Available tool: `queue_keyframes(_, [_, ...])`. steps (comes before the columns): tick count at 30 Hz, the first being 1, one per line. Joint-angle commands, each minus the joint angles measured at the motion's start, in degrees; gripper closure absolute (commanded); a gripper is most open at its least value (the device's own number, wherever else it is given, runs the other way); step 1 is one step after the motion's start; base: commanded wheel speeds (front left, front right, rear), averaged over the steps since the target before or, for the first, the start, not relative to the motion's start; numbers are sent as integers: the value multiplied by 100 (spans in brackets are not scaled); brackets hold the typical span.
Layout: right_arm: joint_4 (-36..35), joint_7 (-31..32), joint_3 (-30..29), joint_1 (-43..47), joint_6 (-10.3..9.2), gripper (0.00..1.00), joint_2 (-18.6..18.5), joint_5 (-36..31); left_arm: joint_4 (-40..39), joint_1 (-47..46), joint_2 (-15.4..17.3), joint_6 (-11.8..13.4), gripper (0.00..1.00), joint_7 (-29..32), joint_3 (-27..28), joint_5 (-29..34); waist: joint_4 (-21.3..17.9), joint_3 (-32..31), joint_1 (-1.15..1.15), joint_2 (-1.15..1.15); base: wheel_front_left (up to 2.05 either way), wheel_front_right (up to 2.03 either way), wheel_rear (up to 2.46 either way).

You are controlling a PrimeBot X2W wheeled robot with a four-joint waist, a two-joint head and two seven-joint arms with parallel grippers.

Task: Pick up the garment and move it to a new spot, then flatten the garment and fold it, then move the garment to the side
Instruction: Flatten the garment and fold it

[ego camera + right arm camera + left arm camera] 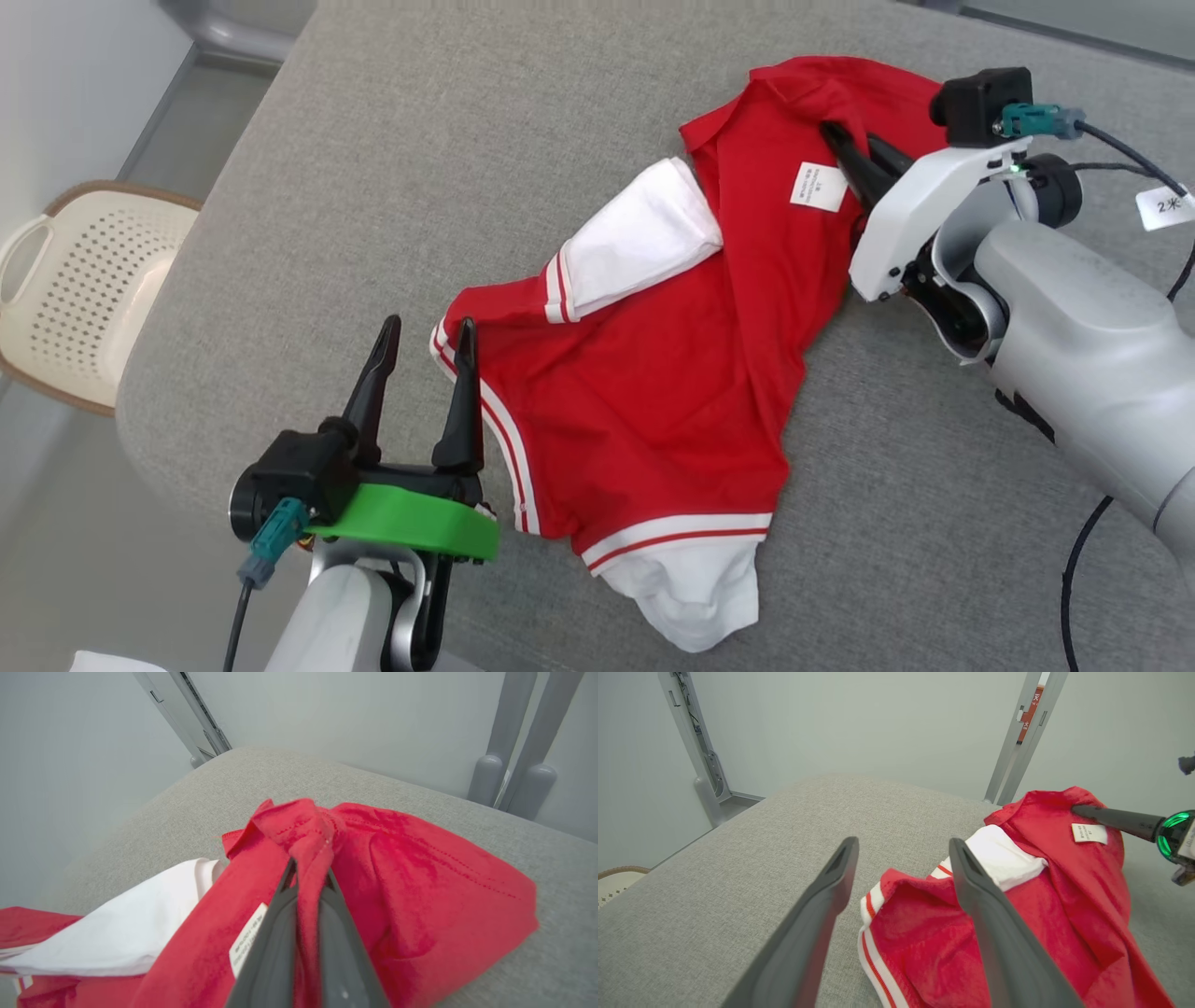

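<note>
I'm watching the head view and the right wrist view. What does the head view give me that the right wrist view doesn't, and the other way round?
Head view adds: the left gripper, open, at the striped edge of the garment, the white sleeve nearest the robot, and a cream basket on the floor.
Right wrist view adds: the right gripper shut on a bunched fold of it, close up, and two grey posts behind the table.
Both: the red garment, its white label, the grey table.
</note>
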Motion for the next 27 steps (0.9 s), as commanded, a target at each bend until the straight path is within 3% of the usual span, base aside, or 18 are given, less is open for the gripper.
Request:
queue_keyframes(1, [-92, -119, -1, 131, 1, 100, -30, 60, 47, 108, 5, -33, 0, -3, 68, 60, -343, -380, 0, 0, 0, 0, 0])
queue_keyframes(8, [-837, -362, -297, 803, 1, 100, -352, 342, 239, 316, 134, -139, 0, -3, 342, 265, -937, -969, 0, 0, 0, 0, 0])
queue_keyframes(20, [-2520, -367, -1289, 2991, 2, 100, -1475, 586, 289, 866, 419, -71, 0, 6, 580, 217, -1735, -1761, 0, 0, 0, 0, 0])
queue_keyframes(27, [-2815, -223, -1756, 4241, 2, 100, -1953, 716, 150, 1087, 492, -13, 0, 58, 604, 175, -2086, -1870, 0, 0, 0, 0, 0])
